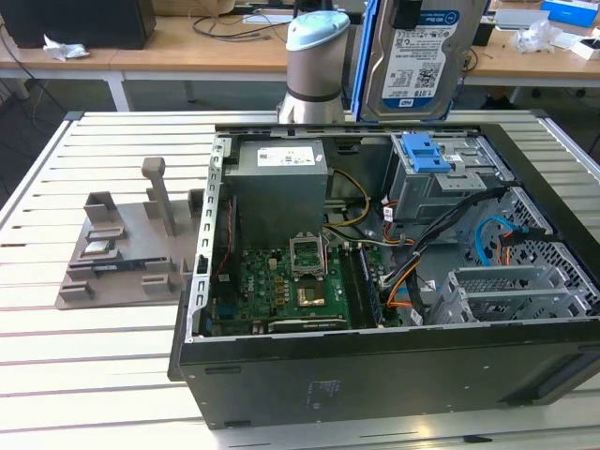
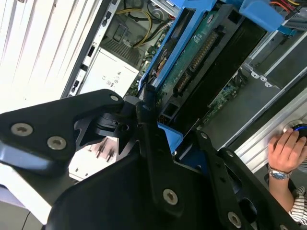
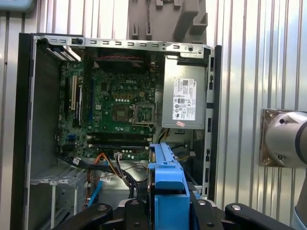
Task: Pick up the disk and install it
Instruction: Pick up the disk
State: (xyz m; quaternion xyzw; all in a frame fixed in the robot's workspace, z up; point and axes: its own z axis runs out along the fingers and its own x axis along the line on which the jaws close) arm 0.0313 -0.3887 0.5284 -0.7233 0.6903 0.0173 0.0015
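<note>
Gripping the disk on edge, the claw holds it upright over the drive cage below the claw, seemingly so it can slide straight in.

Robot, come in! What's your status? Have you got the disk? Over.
Claw shut on the disk. Disk upright, held over the open computer case, not installed. A person's hand off to the side, outside the case.

The disk hangs above the drive cage in the case, with a stand on the exterior view's left.
</note>
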